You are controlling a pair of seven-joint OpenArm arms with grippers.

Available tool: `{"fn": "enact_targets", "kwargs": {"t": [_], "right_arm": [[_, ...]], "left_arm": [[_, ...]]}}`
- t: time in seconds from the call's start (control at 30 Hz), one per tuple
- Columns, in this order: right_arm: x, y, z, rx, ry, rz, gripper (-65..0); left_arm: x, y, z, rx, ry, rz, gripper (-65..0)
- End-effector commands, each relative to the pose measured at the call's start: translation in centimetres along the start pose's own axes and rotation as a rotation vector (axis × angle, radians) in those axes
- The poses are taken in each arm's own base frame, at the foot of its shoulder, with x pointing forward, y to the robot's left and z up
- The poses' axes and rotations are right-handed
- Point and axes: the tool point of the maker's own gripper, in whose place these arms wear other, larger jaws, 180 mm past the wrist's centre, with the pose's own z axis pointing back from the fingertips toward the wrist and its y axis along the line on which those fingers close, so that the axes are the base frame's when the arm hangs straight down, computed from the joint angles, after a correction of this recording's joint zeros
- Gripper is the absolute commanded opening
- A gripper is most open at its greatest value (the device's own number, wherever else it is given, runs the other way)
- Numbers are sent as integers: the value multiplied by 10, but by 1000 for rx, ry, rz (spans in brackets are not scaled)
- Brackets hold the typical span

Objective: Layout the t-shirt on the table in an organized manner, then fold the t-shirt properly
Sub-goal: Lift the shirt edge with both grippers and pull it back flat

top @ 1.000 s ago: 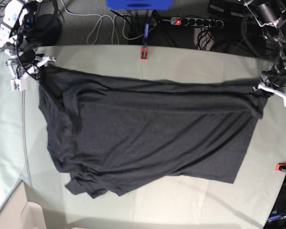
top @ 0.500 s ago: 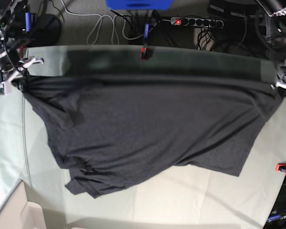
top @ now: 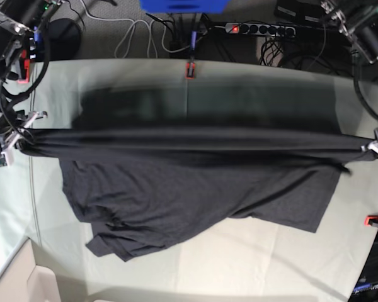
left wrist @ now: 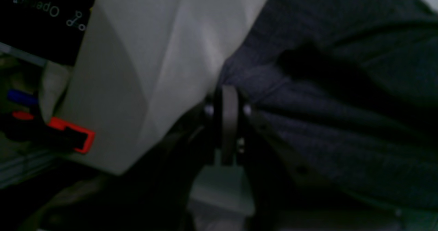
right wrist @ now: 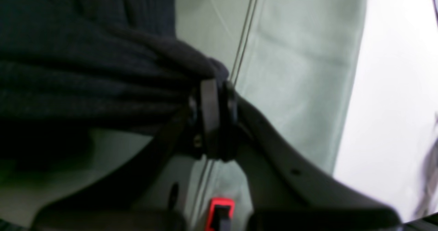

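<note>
The black t-shirt (top: 195, 189) shows plain black; its upper edge is stretched into a taut line between my two grippers, lifted off the table (top: 239, 258), while its lower part lies crumpled toward the front left. At the base view's right edge my left gripper (top: 377, 149) is shut on one corner of the t-shirt (left wrist: 342, 121); its pads (left wrist: 228, 121) are pressed together on the cloth. My right gripper (top: 9, 148) at the left edge is shut on the opposite corner of the t-shirt (right wrist: 85, 70), its pads (right wrist: 210, 118) pinching bunched fabric.
Red clamps sit at the far edge (top: 189, 69), the right edge (top: 375, 220) and the far left (top: 24, 69). Cables and a power strip (top: 258, 28) lie on the floor beyond. A seam (top: 33, 201) runs down the cloth at left.
Both grippers have moved toward the front of the table and further apart, pulling the shirt's held edge tight and lifting it. The shirt's shadow now lies on the table behind it.
</note>
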Motion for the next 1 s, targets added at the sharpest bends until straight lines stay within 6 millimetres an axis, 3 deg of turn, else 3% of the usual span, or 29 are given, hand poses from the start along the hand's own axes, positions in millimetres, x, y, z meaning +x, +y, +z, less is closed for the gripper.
{"fn": "enact_targets", "kwargs": {"t": [0.0, 0.2, 0.33, 0.4, 0.7, 0.97], "right_arm": [[0, -16, 5, -52, 7, 13, -650], [-9, -13, 7, -48, 25, 15, -650], [-12, -12, 7, -46, 32, 13, -650], [-23, -8, 7, -35, 57, 11, -650], [-79, 8, 5, 23, 186, -7, -650], [-107, 35, 7, 82, 173, -47, -650]], "left_arm": [[12, 9, 6, 40, -19, -28, -650], [4, 0, 0, 38, 14, -70, -650], [0, 5, 1, 49, 24, -69, -650], [-8, 7, 1, 53, 40, -73, -650], [-58, 17, 2, 63, 70, -96, -650], [-107, 26, -8, 52, 122, -58, -650]]}}
